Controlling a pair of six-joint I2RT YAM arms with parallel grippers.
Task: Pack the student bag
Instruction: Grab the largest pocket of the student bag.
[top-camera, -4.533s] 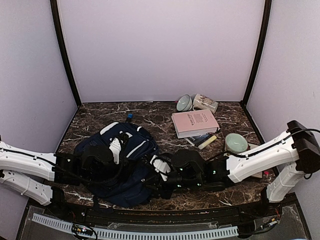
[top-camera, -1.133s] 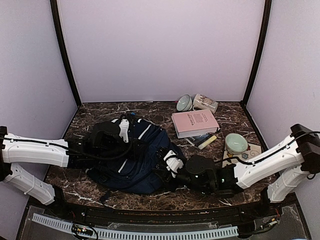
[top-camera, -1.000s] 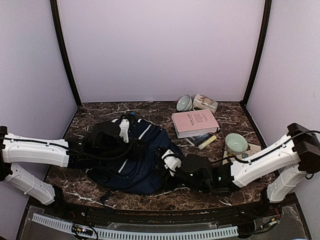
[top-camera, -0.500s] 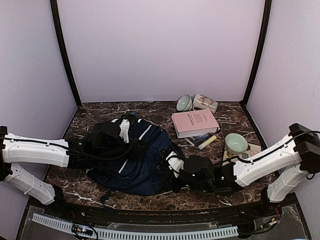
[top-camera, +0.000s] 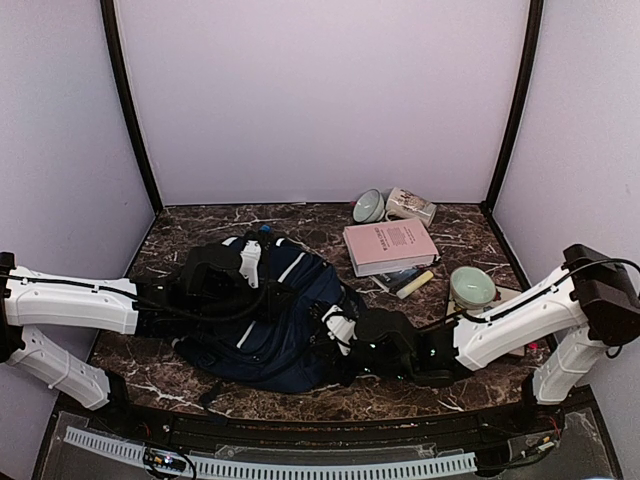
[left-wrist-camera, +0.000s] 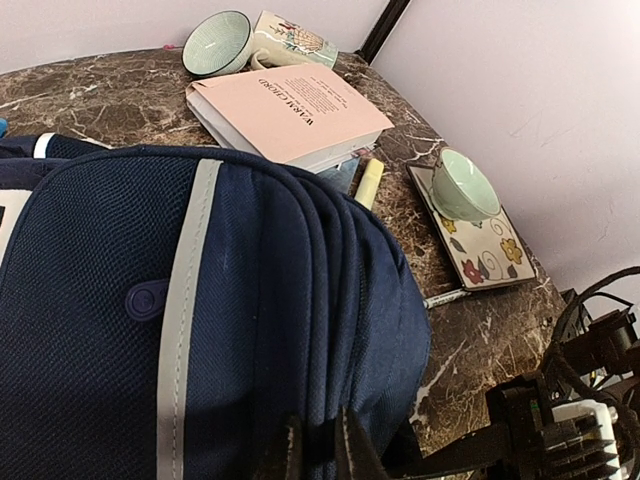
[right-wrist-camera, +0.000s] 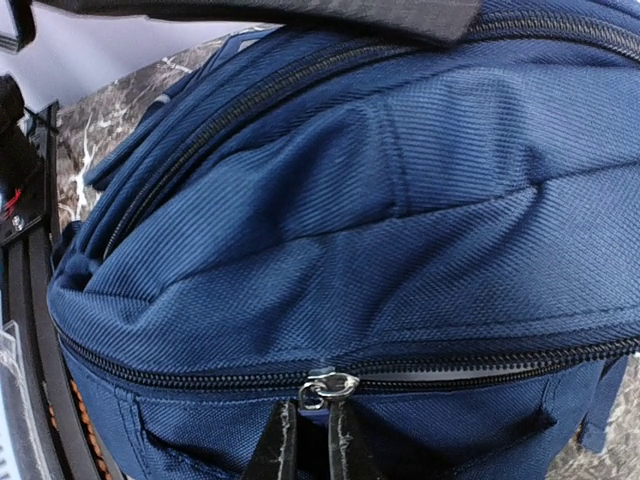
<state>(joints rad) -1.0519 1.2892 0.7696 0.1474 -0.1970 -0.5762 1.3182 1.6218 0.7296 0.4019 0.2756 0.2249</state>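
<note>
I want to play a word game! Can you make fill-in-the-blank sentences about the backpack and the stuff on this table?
The book beside the student bag has a ____ cover.
The right gripper pinches a zipper pull coloured ____.
The cup on the flowery plate is pale ____.
Missing words: pink, silver, green.

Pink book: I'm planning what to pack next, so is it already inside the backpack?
No, the pink book lies closed on the table beside the backpack, outside it.
</note>
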